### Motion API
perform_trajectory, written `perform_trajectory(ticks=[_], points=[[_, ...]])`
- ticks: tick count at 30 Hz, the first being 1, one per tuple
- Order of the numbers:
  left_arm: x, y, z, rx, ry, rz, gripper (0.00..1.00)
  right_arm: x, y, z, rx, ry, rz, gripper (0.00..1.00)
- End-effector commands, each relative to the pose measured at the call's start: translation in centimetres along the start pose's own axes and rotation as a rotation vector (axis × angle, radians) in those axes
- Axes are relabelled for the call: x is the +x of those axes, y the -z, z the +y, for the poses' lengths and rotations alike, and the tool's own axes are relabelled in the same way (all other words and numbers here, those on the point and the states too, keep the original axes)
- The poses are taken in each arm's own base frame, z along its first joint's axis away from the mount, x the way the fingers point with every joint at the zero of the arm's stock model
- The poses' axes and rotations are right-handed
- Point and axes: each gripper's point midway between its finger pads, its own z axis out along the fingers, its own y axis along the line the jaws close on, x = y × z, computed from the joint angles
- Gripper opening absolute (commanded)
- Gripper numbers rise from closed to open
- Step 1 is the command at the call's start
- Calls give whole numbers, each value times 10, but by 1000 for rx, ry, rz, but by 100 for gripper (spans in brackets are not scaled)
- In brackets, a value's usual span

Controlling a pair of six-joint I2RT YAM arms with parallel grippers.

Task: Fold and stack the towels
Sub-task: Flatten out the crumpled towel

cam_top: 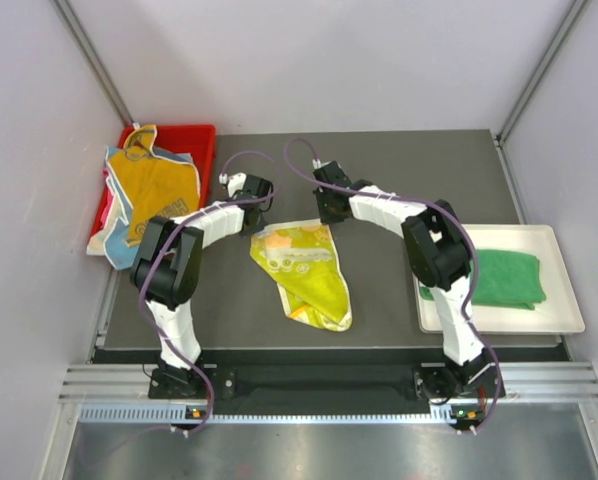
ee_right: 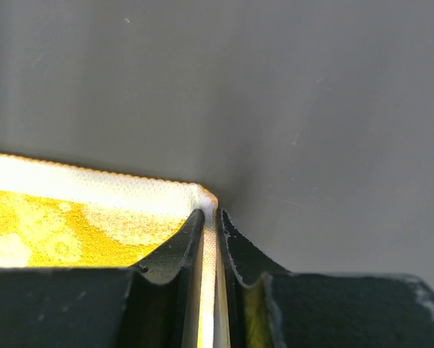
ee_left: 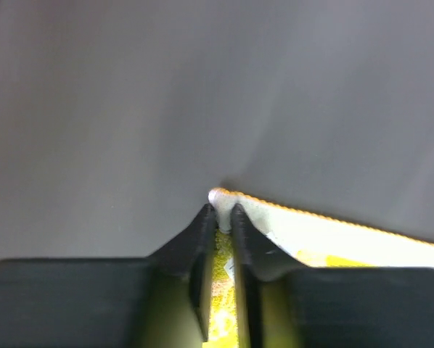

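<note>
– Two corners are pinched, you see: your left gripper [cam_top: 262,218] is clamped tight on the far left corner of the yellow patterned towel [cam_top: 304,270], and your right gripper [cam_top: 325,213] on its far right corner.

– And the wrist views?

– Each shows fingers [ee_left: 201,246] squeezed together with the towel's hem between them, over the dark surface [cam_top: 429,170].

– Where do the cloths sit?

– The yellow one spans between your grippers at mid-surface, its near end rumpled. A green towel [cam_top: 504,278] lies on the white tray [cam_top: 569,322] at your right. An orange-yellow towel [cam_top: 157,185] and a light blue towel [cam_top: 124,248] drape the red bin [cam_top: 194,135] at far left.
</note>
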Motion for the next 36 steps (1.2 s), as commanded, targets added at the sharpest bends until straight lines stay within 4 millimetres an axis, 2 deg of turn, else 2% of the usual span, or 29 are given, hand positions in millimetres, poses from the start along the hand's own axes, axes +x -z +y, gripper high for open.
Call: perform_trajectory(ticks=[1,2,4,6,9,10,12,13,14,15,16,17,18,19,20,21,22,23,24,25,26,27,28,29,30,31,32,33,36], points=[[0,-12,12,-37,-21,0,15,-26,23,0,-11,-17,-81,10],[-7,-7,10,-22,-22,-14,8,-29,25,1,-16,-15,-88,9],[-15,1,6,-9,-21,-26,0,-37,34,-1,-16,-22,-113,7],[-29,18,-3,37,-22,-40,0,-44,42,-2,-12,-24,-140,6],[-45,46,-12,105,-26,-72,0,-60,69,-4,-19,-40,-209,4],[-47,55,-12,113,-32,-77,0,-70,86,-4,-28,-49,-252,2],[-55,81,-20,172,-48,-107,0,-76,105,-4,-36,-61,-291,1],[-57,91,-23,193,-58,-116,0,-82,124,-5,-48,-67,-329,0],[-59,112,-28,231,-82,-139,0,-85,134,-5,-55,-74,-348,0],[-58,123,-30,250,-96,-141,0,-86,144,-6,-62,-77,-365,0],[-57,134,-32,268,-107,-151,0,-86,164,-5,-78,-76,-395,0],[-58,158,-37,312,-134,-177,0,-87,175,-6,-84,-78,-414,0],[-54,170,-39,336,-151,-184,0,-87,187,-3,-93,-72,-433,0],[-47,185,-45,364,-187,-192,0,-88,209,-4,-104,-72,-471,0],[-49,205,-42,389,-191,-218,0,-86,220,-4,-105,-69,-485,0],[-43,217,-40,399,-213,-218,0,-84,232,1,-122,-58,-502,0],[-40,227,-37,407,-228,-227,0,-83,257,0,-139,-60,-546,0],[-35,253,-39,468,-244,-249,0,-82,269,1,-141,-53,-569,0],[-29,264,-37,488,-259,-250,0,-78,280,1,-141,-45,-576,0],[-26,277,-36,519,-266,-263,0,-74,306,8,-174,-33,-617,0],[-22,301,-35,586,-272,-283,0,-72,316,6,-164,-30,-637,0],[-20,312,-32,619,-273,-291,0,-66,329,17,-193,-8,-649,0],[-18,322,-28,645,-276,-293,0,-62,350,17,-210,-4,-681,0],[-19,343,-24,713,-271,-305,0,-60,361,17,-209,-4,-700,0],[-19,353,-21,745,-270,-314,0,-56,383,24,-248,2,-733,0],[-20,361,-17,770,-270,-320,0,-51,390,27,-256,10,-732,0],[-20,381,-13,840,-269,-334,0,-50,400,28,-257,11,-751,0],[-23,390,-10,868,-264,-347,0,-45,415,35,-290,22,-769,0],[-34,416,0,925,-248,-402,0,-43,444,39,-310,12,-811,0]])
